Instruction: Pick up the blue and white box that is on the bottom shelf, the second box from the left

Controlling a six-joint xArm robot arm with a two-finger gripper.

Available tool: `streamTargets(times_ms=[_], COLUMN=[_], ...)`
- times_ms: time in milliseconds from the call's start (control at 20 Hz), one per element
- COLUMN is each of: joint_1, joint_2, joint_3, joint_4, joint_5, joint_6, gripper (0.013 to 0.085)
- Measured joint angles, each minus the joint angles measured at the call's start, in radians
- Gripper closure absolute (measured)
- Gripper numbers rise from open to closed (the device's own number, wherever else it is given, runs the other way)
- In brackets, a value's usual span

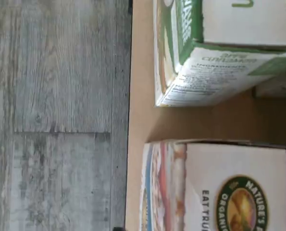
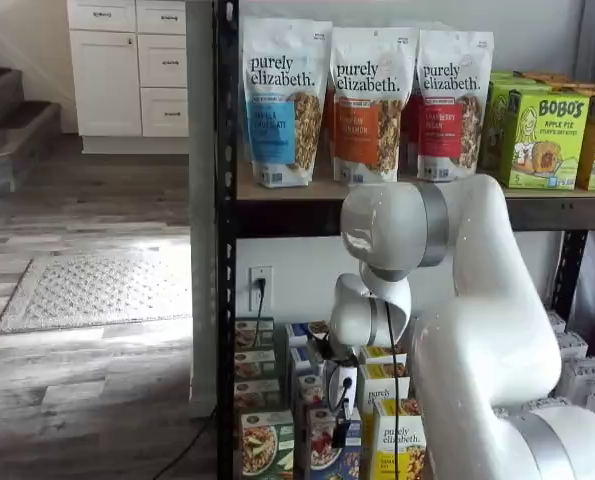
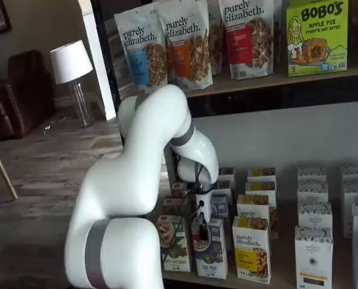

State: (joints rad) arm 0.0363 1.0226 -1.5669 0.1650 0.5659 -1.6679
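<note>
The blue and white box (image 3: 211, 257) stands at the front of the bottom shelf (image 3: 287, 278), between a green-fronted carton (image 3: 174, 245) and a yellow "purely elizabeth" carton (image 3: 252, 248). It also shows in a shelf view (image 2: 324, 452). Several like boxes stand in a row behind it. My gripper (image 3: 200, 232) hangs right at the box's top edge, its black fingers pointing down; in a shelf view (image 2: 342, 428) it covers the box's upper part. No gap between the fingers shows. The wrist view shows the box's white top (image 1: 219, 187) and the green carton (image 1: 215, 57) beside it.
The rack's black post (image 2: 224, 250) stands left of the cartons. White cartons (image 3: 314, 250) fill the shelf to the right. Tall granola bags (image 2: 362, 100) stand on the wood tier above. Grey plank floor (image 1: 56, 115) lies in front of the shelf edge.
</note>
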Motion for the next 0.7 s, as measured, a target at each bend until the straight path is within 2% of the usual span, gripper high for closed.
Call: streamTargets(times_ms=[100,300,350,400,450,500,550,700], joint_1=[0.0,0.0,0.0,0.0,-0.001,-0.001,-0.001,-0.002], joint_2=[0.005,0.006,0.005,0.004,0.002,0.001,0.0,-0.005], joint_3=[-0.008,-0.002,0.0,0.002,0.005,0.007,0.008,0.013], joint_4=[-0.007,0.018,0.02,0.023,0.027,0.029,0.03,0.029], joint_5=[0.013,0.006,0.003,0.002,0.0,-0.001,-0.002,0.0], joint_6=[0.006,-0.016,-0.018,-0.021,-0.025,-0.027,-0.028,-0.028], gripper=[0.013,0.013,0.017,0.017,0.021,0.021,0.025,0.029])
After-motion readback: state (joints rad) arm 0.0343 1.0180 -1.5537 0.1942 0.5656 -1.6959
